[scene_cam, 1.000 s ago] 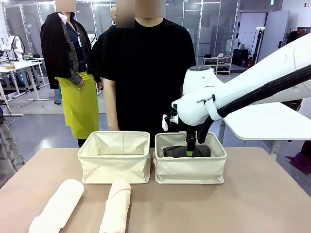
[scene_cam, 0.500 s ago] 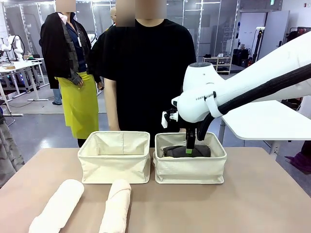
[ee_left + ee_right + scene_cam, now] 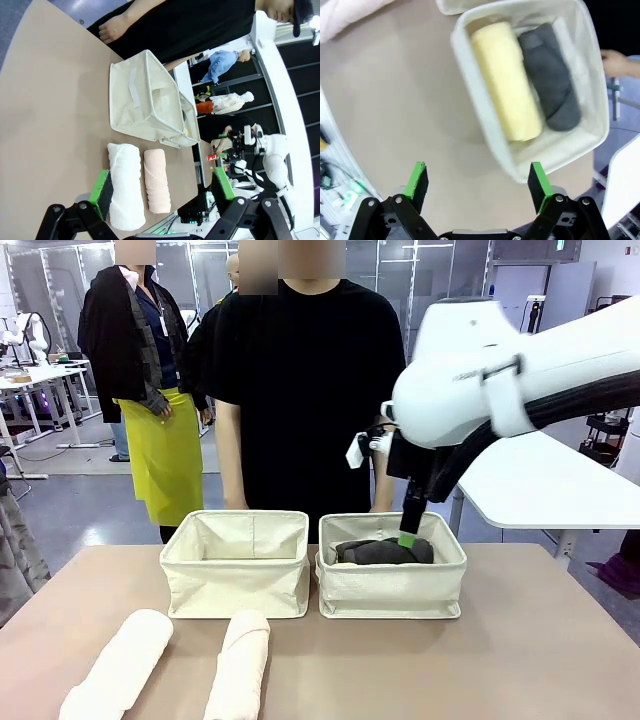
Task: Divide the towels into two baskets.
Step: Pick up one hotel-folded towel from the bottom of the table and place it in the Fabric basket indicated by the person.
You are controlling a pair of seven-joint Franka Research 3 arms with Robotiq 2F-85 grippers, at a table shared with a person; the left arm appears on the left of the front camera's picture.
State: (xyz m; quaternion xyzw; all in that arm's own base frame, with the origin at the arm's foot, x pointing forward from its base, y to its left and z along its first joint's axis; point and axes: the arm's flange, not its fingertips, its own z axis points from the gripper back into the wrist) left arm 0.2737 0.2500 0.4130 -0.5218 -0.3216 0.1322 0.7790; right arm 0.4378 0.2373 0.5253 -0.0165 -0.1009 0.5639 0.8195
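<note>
Towels, four: the pale yellow roll [image 3: 506,82] and dark grey roll [image 3: 550,80] lie in one basket [image 3: 492,145] under the right claw [image 3: 477,172], jaws spread wide and empty; two paler rolls [image 3: 125,185] [image 3: 156,180], perhaps white and cream, lie just ahead of the wide left claw [image 3: 160,187], the second basket [image 3: 132,107] beyond.

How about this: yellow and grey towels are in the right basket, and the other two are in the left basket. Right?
Not quite. The yellow towel and grey towel are in the right basket, but the front view shows the other two towels on the table in front of the left basket.
</note>
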